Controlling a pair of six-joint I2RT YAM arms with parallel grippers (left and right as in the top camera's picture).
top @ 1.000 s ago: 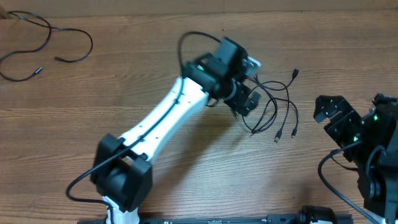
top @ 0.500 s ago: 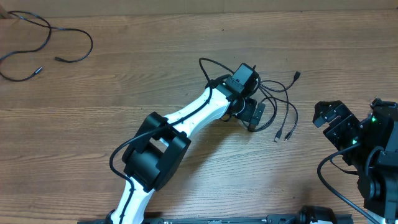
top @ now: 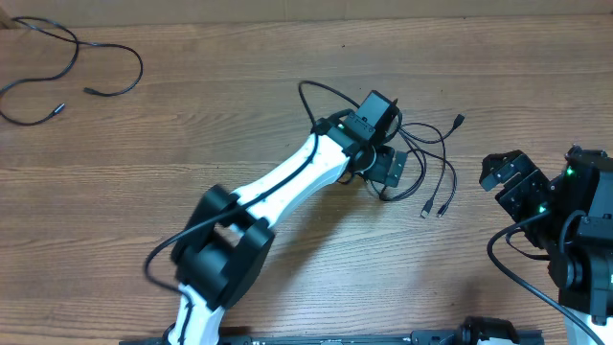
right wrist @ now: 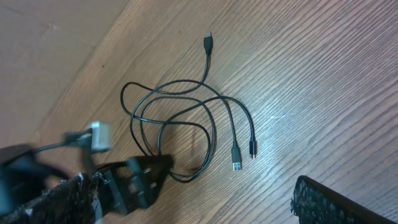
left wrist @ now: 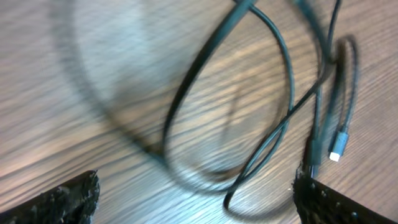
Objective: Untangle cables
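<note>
Two tangled black cables [top: 428, 153] lie in loose loops right of the table's middle, two plugs pointing toward the front and one toward the back right. A third black cable [top: 72, 59] lies apart at the far left. My left gripper [top: 391, 171] is open and low over the bundle's left edge. In the blurred left wrist view its fingers [left wrist: 196, 199] straddle cable loops [left wrist: 277, 74], with a silver-tipped plug [left wrist: 336, 147] beyond the right finger. My right gripper [top: 508, 182] is open and empty, to the right of the bundle. Its wrist view shows its fingers [right wrist: 199, 202], the bundle [right wrist: 186, 102] and the left gripper [right wrist: 134, 180].
The left arm [top: 278, 192] stretches diagonally from the front left to the middle. Its own thick black wire [top: 316, 96] arcs behind the wrist. The wooden table [top: 192, 125] extends to the back edge.
My left arm has lowered its gripper over the bundle's left edge, and its elbow has shifted. The cable loops have shifted slightly. The right arm has barely moved.
</note>
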